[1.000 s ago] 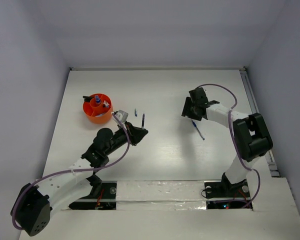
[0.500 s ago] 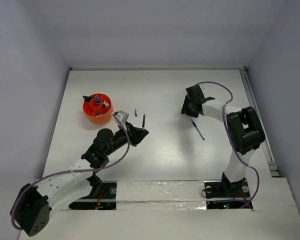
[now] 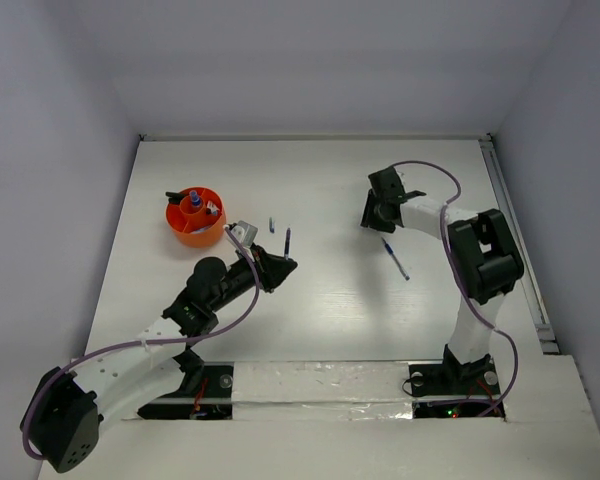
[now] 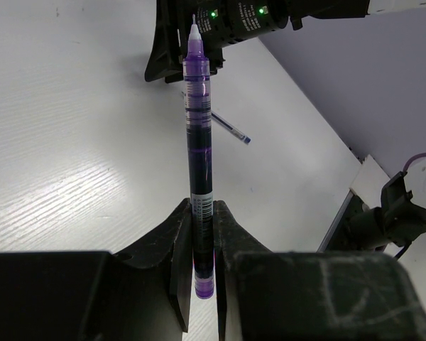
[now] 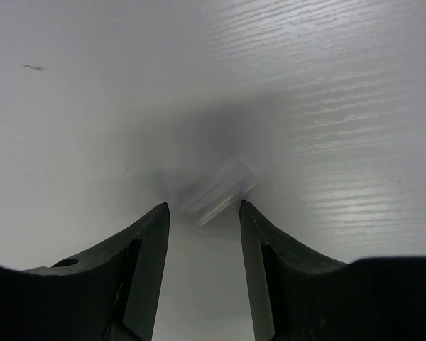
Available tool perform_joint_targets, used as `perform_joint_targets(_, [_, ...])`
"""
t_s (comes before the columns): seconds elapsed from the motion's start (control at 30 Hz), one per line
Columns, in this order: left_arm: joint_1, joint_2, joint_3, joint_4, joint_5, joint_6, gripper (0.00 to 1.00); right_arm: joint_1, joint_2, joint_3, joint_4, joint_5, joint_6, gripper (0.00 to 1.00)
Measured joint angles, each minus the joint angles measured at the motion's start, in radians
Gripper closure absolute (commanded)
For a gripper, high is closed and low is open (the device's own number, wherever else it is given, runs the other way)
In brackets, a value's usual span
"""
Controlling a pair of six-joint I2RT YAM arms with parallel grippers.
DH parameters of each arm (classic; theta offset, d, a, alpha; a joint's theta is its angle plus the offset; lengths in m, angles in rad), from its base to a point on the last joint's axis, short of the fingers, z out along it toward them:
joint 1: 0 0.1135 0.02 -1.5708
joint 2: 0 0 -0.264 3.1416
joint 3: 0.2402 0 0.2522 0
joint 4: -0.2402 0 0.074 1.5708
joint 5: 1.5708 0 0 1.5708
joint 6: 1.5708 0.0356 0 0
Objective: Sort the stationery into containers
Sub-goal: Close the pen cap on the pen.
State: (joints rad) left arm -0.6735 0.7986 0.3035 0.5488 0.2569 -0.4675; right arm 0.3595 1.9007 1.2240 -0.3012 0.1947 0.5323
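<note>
Holds a thin purple plastic pen by its tail in the left claw, pinched tight, tip free, likely for dropping into the round orange divided plastic cup. Straddles a blurry pale cylinder lying on the white tabletop with the right claw, jaws parted, seemingly pre-grasp.

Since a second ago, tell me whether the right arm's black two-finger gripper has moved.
Yes. The right gripper shifted slightly left and farther back, away from the thin blue pen, which lies unmoved.
</note>
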Motion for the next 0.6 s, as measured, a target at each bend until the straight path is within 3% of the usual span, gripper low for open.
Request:
perform_joint_targets(0.17, [0.000,0.000,0.000,0.000,0.000,0.000,1.00,0.000,0.025,0.037,-0.013,0.020,-0.013,0.47])
perform_joint_targets(0.27, [0.000,0.000,0.000,0.000,-0.003,0.001,1.00,0.000,0.042,0.060,-0.018,0.032,-0.022,0.52])
perform_joint_targets(0.37, [0.000,0.000,0.000,0.000,-0.004,0.003,1.00,0.000,0.053,0.073,-0.024,0.042,-0.032,0.64])
perform_joint_targets(0.6, [0.000,0.019,0.000,0.001,-0.005,0.007,1.00,-0.001,0.068,0.090,-0.030,0.045,-0.047,0.68])
